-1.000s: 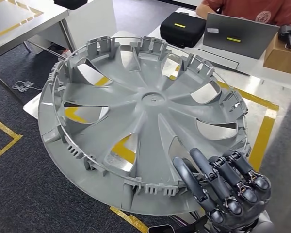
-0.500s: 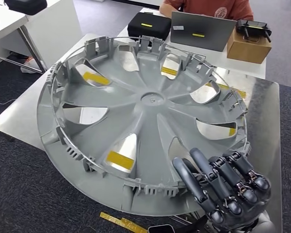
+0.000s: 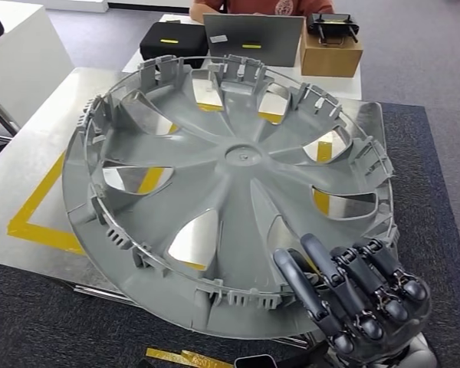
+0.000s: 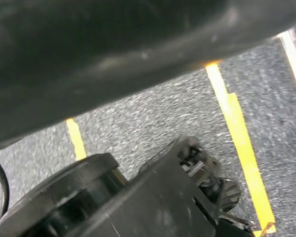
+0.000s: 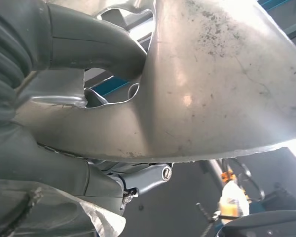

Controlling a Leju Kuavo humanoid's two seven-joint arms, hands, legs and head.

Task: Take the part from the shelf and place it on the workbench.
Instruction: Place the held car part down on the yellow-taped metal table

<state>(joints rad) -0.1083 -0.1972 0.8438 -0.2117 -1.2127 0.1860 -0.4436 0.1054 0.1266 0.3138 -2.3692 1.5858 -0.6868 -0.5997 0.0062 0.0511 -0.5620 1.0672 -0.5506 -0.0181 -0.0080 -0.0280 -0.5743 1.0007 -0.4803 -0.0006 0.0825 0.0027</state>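
Our right hand [image 3: 355,299] is gripping the near rim of the part [image 3: 228,184], dark fingers [image 3: 332,284] curling over its ribbed inner face and the thumb [image 5: 98,47] pressing its smooth underside; we cannot tell how our left hand is set. We are holding the grey spoked part tilted above the metal surface [image 3: 25,176], which is marked with yellow tape [image 3: 37,230]. Beyond it, a black case [image 3: 169,38], a laptop [image 3: 254,38] and a cardboard box [image 3: 330,55] are sitting on a white desk [image 3: 343,86], with a person [image 3: 257,6] behind.
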